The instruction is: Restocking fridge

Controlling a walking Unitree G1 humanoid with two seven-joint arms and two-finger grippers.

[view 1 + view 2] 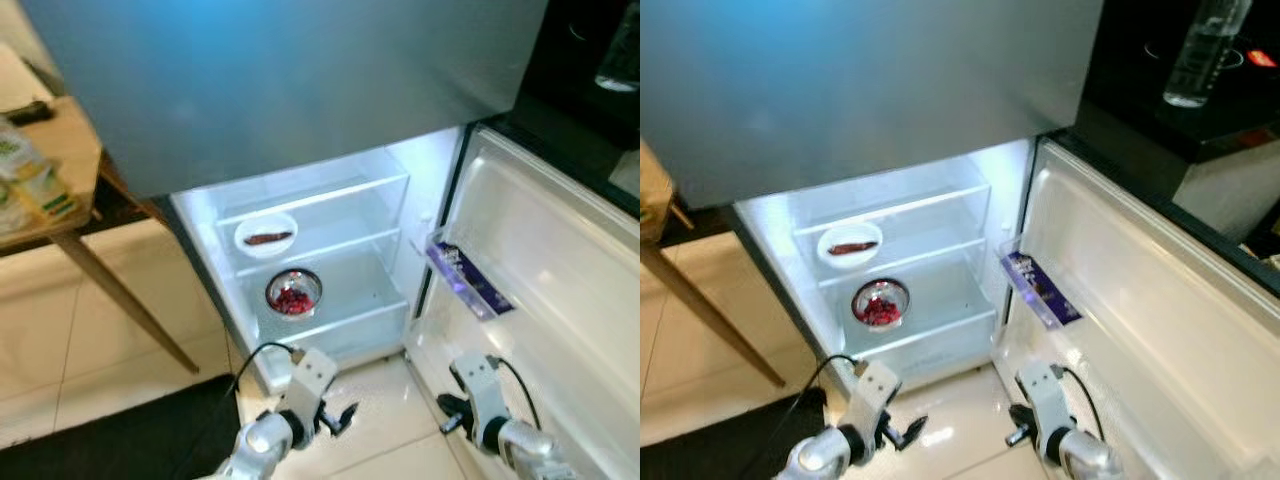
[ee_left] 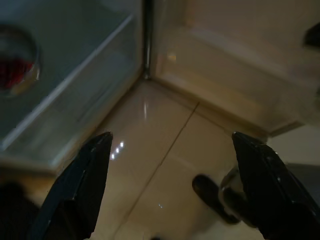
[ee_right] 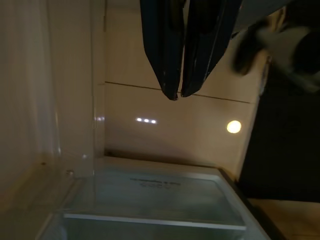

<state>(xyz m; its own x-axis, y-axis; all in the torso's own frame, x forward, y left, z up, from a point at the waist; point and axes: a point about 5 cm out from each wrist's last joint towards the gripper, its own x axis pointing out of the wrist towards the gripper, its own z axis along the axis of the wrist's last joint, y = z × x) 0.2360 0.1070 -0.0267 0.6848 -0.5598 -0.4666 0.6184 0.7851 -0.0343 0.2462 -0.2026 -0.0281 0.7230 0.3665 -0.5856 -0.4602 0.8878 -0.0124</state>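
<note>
on my left a wooden table [image 1: 70, 190] holds cartons [image 1: 35, 175], likely the stock i must fetch; the fridge [image 1: 300, 80] stands open, with a white plate [image 1: 266, 236] on the upper shelf and a steel bowl [image 1: 293, 293] of red food below. my left gripper [image 1: 335, 420] hangs spread and empty over the floor; my right gripper [image 3: 176, 92] is closed on nothing beside the door [image 1: 540, 290] with its purple packet [image 1: 470, 280]. next i judge i must turn to the table and pick up an item
</note>
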